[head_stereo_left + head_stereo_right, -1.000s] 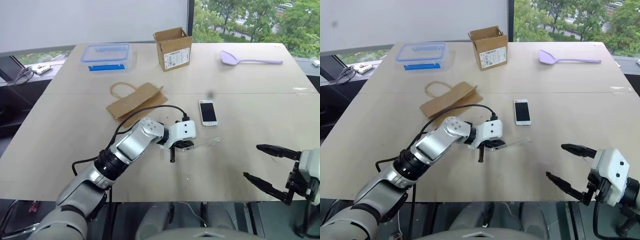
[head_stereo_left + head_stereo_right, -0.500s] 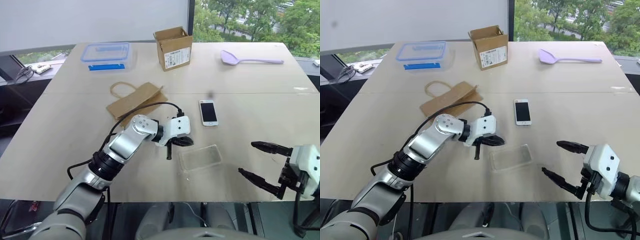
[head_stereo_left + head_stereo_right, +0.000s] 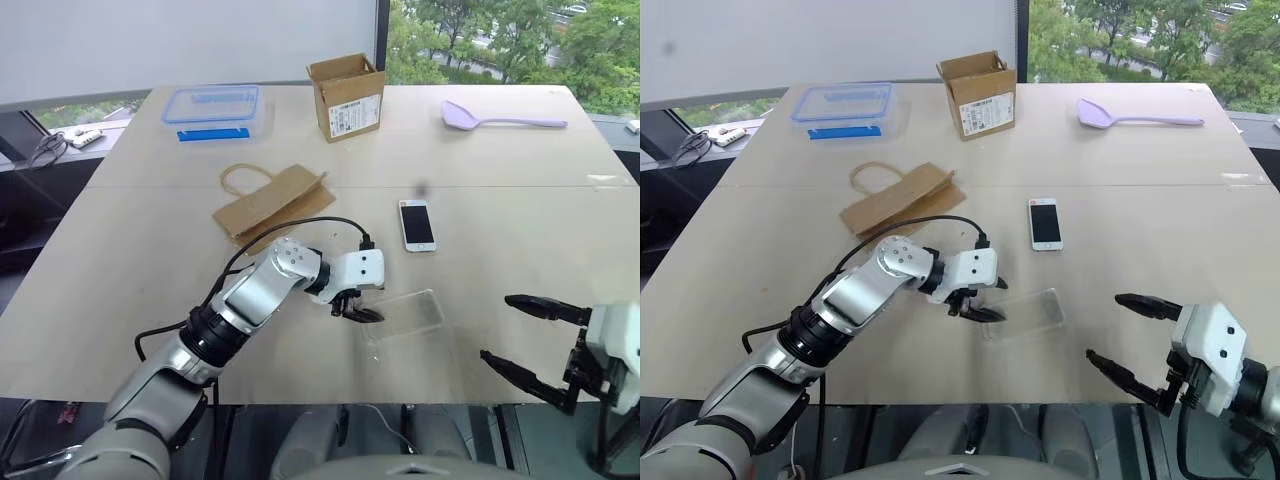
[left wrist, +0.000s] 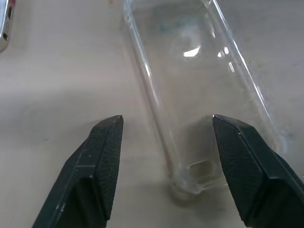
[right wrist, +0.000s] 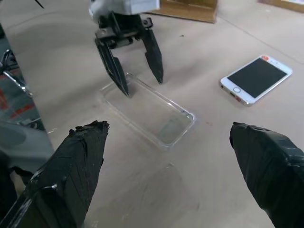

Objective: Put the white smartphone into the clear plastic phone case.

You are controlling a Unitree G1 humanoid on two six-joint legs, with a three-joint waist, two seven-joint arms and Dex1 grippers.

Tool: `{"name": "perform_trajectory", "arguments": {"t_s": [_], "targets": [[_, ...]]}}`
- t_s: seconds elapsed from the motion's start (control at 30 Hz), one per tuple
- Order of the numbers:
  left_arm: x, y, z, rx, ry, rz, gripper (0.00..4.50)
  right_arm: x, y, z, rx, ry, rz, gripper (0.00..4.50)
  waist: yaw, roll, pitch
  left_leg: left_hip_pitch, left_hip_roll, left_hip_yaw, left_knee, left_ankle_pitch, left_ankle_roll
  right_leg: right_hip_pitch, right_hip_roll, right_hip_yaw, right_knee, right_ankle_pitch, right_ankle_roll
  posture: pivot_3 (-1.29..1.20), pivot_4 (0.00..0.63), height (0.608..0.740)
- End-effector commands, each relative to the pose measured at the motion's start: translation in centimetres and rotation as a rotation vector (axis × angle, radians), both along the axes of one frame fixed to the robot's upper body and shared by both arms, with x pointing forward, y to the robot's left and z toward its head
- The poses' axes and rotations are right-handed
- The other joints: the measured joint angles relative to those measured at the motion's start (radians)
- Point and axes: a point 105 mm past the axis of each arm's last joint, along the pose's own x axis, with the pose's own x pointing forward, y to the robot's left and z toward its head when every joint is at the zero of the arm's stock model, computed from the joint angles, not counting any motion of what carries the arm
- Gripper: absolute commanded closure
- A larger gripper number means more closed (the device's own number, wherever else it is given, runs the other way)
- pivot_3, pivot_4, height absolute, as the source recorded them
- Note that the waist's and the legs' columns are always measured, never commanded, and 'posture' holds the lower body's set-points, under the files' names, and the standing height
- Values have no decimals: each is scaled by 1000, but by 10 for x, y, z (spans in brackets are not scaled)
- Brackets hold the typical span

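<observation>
While your left gripper (image 3: pixel 356 311) hovers part-open over the case's (image 3: pixel 403 314) near end, gripping nothing, the case lies flat, the phone (image 3: pixel 416 224) well beyond it; your right gripper (image 3: pixel 527 340) gapes wide, empty.

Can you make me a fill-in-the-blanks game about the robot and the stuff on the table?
1. The clear plastic phone case lies flat on the ____.
2. The white smartphone lies with its dark ____ facing up.
3. The left gripper has its fingers ____ over one end of the case.
4. The right gripper holds ____.

Missing words: table; screen; open; nothing
</observation>
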Motion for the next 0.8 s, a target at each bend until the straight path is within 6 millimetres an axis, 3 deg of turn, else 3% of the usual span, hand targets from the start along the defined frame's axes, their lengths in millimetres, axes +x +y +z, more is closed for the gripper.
{"name": "perform_trajectory", "arguments": {"t_s": [0.03, 0.13, 0.33, 0.6, 0.8], "targets": [[-3, -1, -8, 15, -25, -22, 3066, -6, 2, 9, -27, -30, 45, 0, -1, 0, 0, 0, 0, 0, 0, 0, 0, 0, 0, 0, 0, 0, 0, 0, 150, 740], [-5, 0, -13, 14, -26, -22, 4402, -5, -1, 10, -31, -26, 46, 0, -1, 0, 0, 0, 0, 0, 0, 0, 0, 0, 0, 0, 0, 0, 0, 0, 150, 740], [4, 13, -10, -5, -51, 5, 4402, 0, 5, 10, -24, -32, 70, 0, -1, 0, 0, 1, 0, 0, 0, 0, 0, 0, 0, 0, 0, 0, 0, 0, 150, 740], [65, 64, 13, 61, -210, 95, 4402, 13, 10, 6, -6, -66, 75, 0, -5, -1, 1, 1, 1, 0, 1, -1, 2, 0, 2, 0, 1, 0, 0, 0, 150, 740], [83, 65, 12, 59, -270, 128, 4402, 27, 23, 3, 54, -70, 35, 0, 3, -1, 0, 1, 1, 0, 1, 1, -1, 1, 1, 0, 1, 1, 0, 0, 150, 740]]}}
